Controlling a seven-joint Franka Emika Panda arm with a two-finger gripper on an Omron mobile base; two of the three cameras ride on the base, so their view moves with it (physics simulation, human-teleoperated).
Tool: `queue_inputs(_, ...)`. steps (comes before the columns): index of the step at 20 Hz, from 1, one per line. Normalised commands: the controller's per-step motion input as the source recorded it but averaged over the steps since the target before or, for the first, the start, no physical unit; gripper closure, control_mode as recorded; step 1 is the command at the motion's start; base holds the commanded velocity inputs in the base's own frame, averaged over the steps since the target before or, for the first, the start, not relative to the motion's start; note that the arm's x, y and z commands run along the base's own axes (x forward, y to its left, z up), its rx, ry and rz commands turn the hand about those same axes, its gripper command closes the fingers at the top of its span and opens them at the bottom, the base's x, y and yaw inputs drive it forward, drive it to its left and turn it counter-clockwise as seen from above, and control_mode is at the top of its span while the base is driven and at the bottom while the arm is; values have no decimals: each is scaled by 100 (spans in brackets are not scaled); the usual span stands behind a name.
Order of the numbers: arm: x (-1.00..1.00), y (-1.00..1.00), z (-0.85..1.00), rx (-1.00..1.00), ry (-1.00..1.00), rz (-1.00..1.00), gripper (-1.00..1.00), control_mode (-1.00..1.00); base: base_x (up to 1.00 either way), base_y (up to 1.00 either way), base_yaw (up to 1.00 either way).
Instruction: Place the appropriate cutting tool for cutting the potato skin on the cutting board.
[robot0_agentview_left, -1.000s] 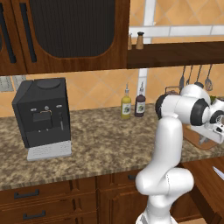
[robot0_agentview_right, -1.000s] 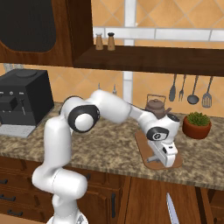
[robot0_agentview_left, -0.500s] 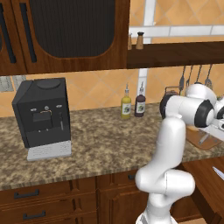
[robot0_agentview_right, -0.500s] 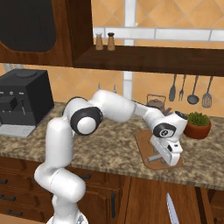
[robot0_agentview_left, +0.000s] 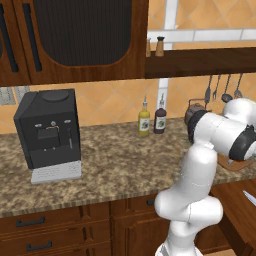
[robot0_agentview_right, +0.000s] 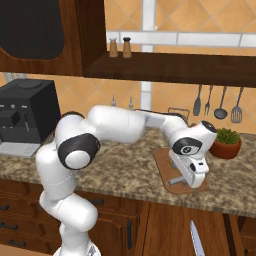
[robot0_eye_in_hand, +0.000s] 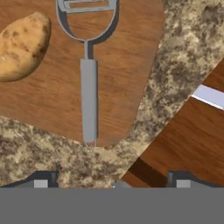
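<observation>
Hand view: the cutting tool (robot0_eye_in_hand: 89, 83) is seen released flat on the cutting board (robot0_eye_in_hand: 127, 65) beside the potato (robot0_eye_in_hand: 21, 46), beneath the parted gripper (robot0_eye_in_hand: 111, 183), which could knock it off if lowered.

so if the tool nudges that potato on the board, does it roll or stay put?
The potato is a lumpy oval lying on its long side on the flat cutting board, so it would probably wobble or roll crosswise instead of sliding. It looks solid, so likely stiff and fairly heavy for its size. The peeler lies close beside it and could get knocked.
</observation>
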Motion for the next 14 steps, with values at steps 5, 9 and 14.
queue_inputs(5, -62, 53, 44, -14, -11, 0, -100, -100, 0, 0, 0)
queue_inputs(9, -58, 50, 55, -19, -9, 0, -100, -100, 0, 0, 0)
queue_inputs(14, -49, 45, 65, -20, -3, 0, -100, -100, 0, 0, 0)
